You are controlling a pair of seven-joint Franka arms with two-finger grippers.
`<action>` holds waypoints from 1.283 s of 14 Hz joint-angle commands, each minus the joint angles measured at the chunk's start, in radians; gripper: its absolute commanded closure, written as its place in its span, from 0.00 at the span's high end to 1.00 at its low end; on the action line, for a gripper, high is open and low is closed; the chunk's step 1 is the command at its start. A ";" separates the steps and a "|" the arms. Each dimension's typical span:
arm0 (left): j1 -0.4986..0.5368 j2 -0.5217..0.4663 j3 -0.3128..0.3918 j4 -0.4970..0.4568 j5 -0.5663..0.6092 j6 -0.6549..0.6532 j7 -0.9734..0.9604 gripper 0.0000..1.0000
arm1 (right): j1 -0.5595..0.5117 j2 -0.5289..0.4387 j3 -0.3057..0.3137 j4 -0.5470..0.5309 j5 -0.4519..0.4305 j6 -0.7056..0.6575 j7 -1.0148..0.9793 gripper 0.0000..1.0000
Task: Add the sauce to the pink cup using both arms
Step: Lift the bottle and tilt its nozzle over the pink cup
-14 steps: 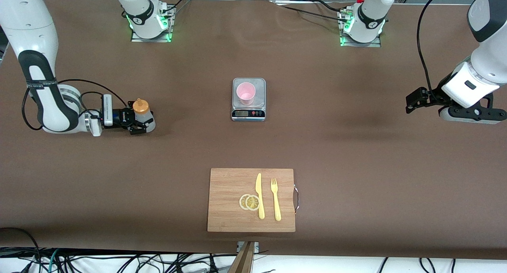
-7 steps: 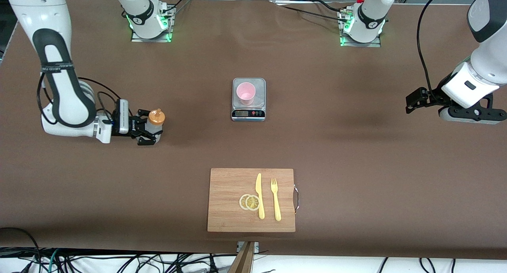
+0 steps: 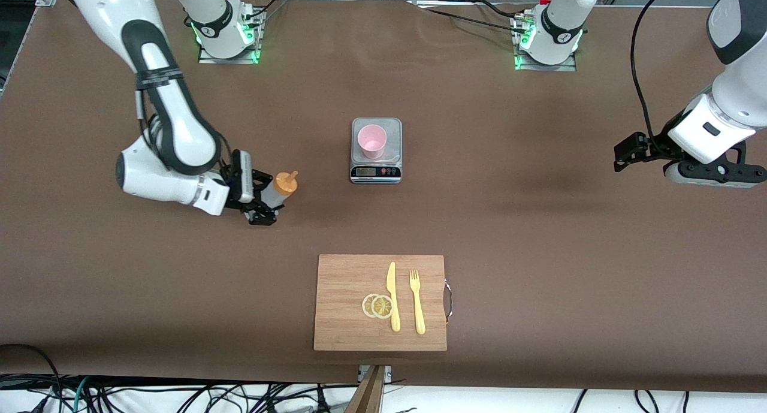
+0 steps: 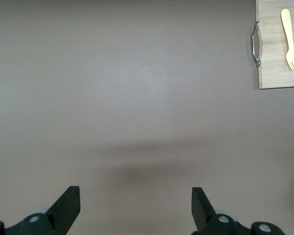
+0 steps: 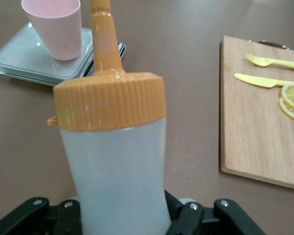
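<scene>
My right gripper [image 3: 263,204] is shut on the sauce bottle [image 3: 280,189], a whitish squeeze bottle with an orange nozzle cap. It holds the bottle above the table, tilted toward the scale. In the right wrist view the bottle [image 5: 115,161] fills the middle, between the jaws. The pink cup [image 3: 371,141] stands upright on a small grey kitchen scale [image 3: 392,161] at the table's middle; it also shows in the right wrist view [image 5: 56,27]. My left gripper [image 3: 626,150] waits open and empty over the left arm's end of the table; its fingers [image 4: 68,205] show over bare table.
A wooden cutting board [image 3: 347,281] lies nearer to the front camera than the scale, with a yellow knife [image 3: 392,296], a yellow fork [image 3: 416,302] and two lemon slices [image 3: 377,306]. The board's metal handle [image 4: 256,44] shows in the left wrist view.
My right arm has carried the sauce bottle from the right arm's end of the table toward the scale and tipped it more. The left arm has not moved.
</scene>
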 commanded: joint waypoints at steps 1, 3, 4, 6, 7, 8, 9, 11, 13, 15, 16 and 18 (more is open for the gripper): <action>0.005 0.003 0.000 0.006 -0.018 -0.002 0.010 1.00 | 0.064 -0.041 -0.010 -0.026 -0.113 0.071 0.142 0.00; 0.005 0.003 0.000 0.006 -0.018 -0.002 0.010 1.00 | 0.110 -0.046 -0.013 -0.022 -0.200 0.103 0.210 0.00; 0.005 0.003 0.000 0.006 -0.018 -0.002 0.010 1.00 | 0.122 -0.052 -0.012 -0.020 -0.242 0.112 0.256 0.00; 0.005 0.003 0.000 0.006 -0.018 -0.002 0.010 1.00 | 0.167 -0.061 -0.013 -0.017 -0.295 0.114 0.351 0.00; 0.005 0.003 0.000 0.006 -0.018 -0.002 0.010 1.00 | 0.188 -0.063 -0.015 -0.015 -0.338 0.114 0.412 0.00; 0.006 0.003 0.000 0.006 -0.018 -0.002 0.017 1.00 | 0.199 -0.066 -0.015 -0.009 -0.399 0.114 0.479 0.00; 0.006 0.003 0.000 0.006 -0.018 -0.002 0.026 1.00 | 0.216 -0.071 -0.013 0.001 -0.473 0.114 0.554 0.00; 0.006 0.003 0.000 0.006 -0.018 -0.002 0.028 1.00 | 0.242 -0.074 -0.009 0.015 -0.587 0.111 0.697 0.00; 0.006 0.006 0.002 0.006 -0.018 -0.002 0.028 1.00 | 0.283 -0.074 -0.009 0.020 -0.637 0.109 0.771 0.00; 0.006 0.008 0.000 0.006 -0.018 -0.002 0.028 1.00 | 0.308 -0.072 -0.009 0.021 -0.716 0.108 0.822 0.00; 0.006 0.008 0.002 0.006 -0.018 -0.002 0.028 1.00 | 0.322 -0.074 -0.009 0.021 -0.742 0.103 0.846 0.00; 0.006 0.008 0.002 0.006 -0.018 -0.002 0.028 1.00 | 0.348 -0.074 -0.009 0.020 -0.783 0.093 0.859 0.00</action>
